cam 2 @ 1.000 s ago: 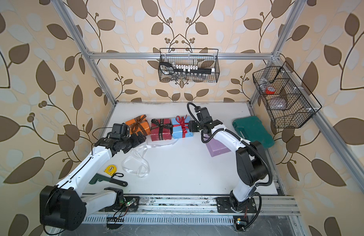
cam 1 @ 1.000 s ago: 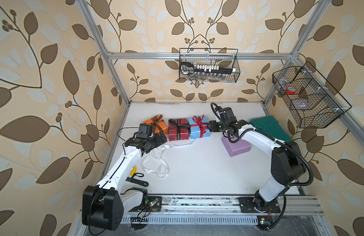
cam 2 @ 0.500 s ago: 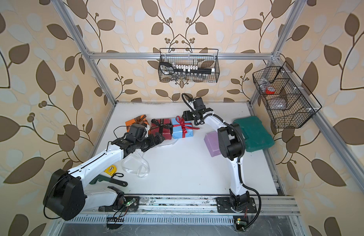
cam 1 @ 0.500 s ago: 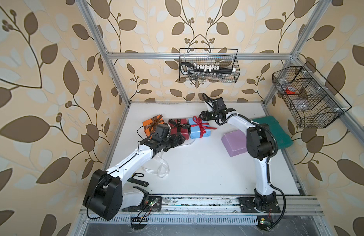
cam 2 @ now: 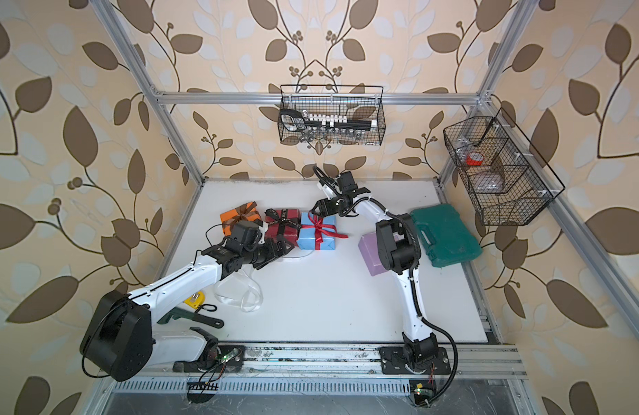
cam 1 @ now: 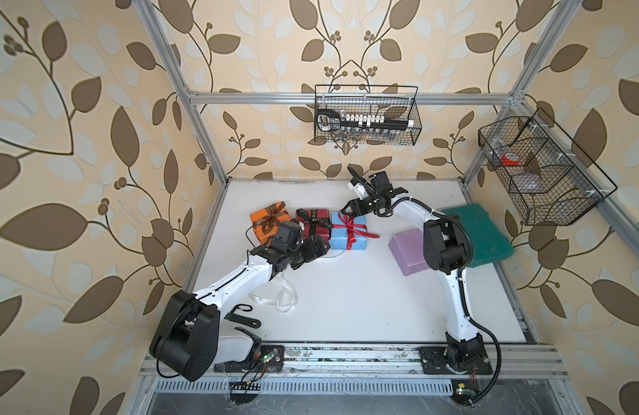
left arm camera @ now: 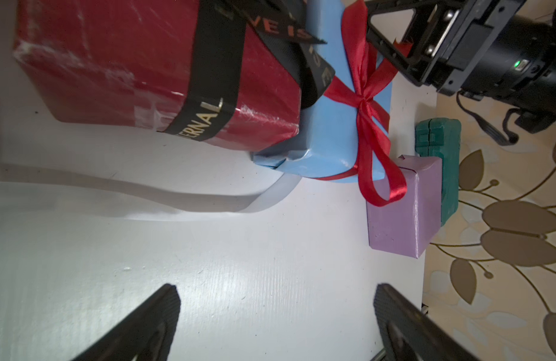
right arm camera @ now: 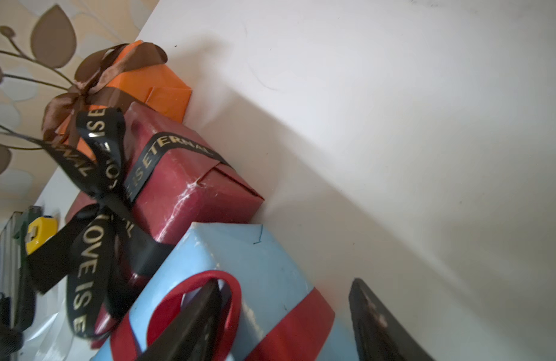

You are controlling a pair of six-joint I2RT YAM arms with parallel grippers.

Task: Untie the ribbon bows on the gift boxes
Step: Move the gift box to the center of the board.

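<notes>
Three gift boxes stand in a row. The orange box (cam 1: 260, 221) wears a brown bow (cam 1: 271, 217), the dark red box (cam 1: 319, 215) a lettered black bow (cam 1: 312, 221), the light blue box (cam 1: 341, 237) a red bow (cam 1: 352, 226). All three bows are tied. The lilac box (cam 1: 406, 251) is bare, and a white ribbon (cam 1: 282, 298) lies loose. My left gripper (cam 1: 319, 248) hovers open and empty just in front of the dark red box. At the blue box's back edge my right gripper (right arm camera: 286, 290) is open, one finger (right arm camera: 208, 300) against a red loop (right arm camera: 236, 290).
A dark green case (cam 1: 486, 230) lies at the right, behind my right arm. Front left lie a yellow tape measure (cam 2: 195, 300) and a wrench (cam 2: 188, 318). Wire baskets hang on the back wall (cam 1: 366, 115) and on the right wall (cam 1: 540, 172).
My left gripper moved right from beside the orange box to the front of the dark red box. My right gripper swung from the blue box's right side round to its back edge.
</notes>
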